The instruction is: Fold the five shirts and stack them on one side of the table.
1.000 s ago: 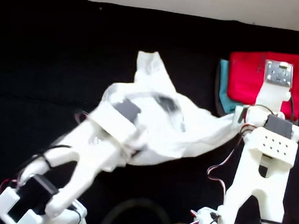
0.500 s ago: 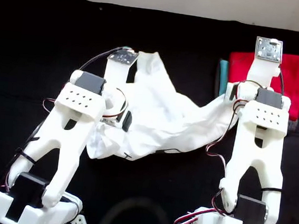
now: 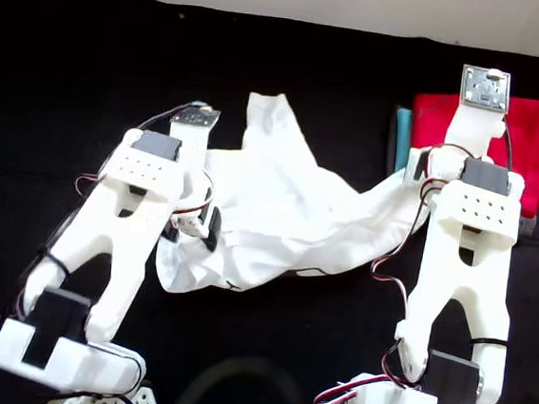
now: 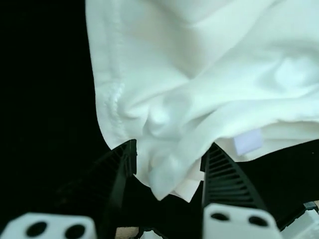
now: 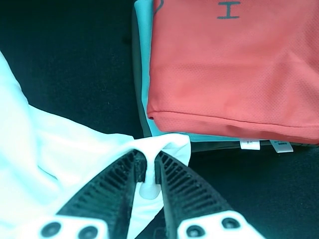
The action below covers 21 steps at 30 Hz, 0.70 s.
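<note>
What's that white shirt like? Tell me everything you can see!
The white shirt is soft-looking cloth, crumpled and unfolded, spread across the middle of the black table. It has a stitched hem and a small tag. The right gripper pinches one corner; a bunched edge sits between the open jaws of the left gripper.

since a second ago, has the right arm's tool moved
Yes. The right tool went farther from its base: its wrist now overlaps the far edge of the red shirt, not its middle.
</note>
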Each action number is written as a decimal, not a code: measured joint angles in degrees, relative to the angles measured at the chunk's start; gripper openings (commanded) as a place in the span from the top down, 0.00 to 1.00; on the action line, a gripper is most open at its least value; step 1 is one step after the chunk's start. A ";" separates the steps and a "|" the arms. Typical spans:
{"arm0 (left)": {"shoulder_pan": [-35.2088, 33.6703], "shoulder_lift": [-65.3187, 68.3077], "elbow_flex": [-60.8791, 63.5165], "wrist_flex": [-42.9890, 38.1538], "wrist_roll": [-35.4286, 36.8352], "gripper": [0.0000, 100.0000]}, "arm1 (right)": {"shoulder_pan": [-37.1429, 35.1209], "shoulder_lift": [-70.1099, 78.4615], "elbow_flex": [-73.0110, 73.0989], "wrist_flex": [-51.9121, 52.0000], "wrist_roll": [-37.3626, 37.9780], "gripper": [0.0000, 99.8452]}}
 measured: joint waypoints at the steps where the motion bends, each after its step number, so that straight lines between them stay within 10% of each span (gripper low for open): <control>1: 0.00 1.05 0.00 0.00 0.00 0.79 | 0.00 0.00 0.00 0.00 0.00 0.99; 12: 0.09 -0.62 0.00 4.66 0.44 0.95 | 0.00 0.53 0.00 0.00 0.00 0.99; 21: 0.09 -2.55 0.00 7.30 -1.76 0.82 | 0.00 0.53 -0.09 0.00 0.00 0.99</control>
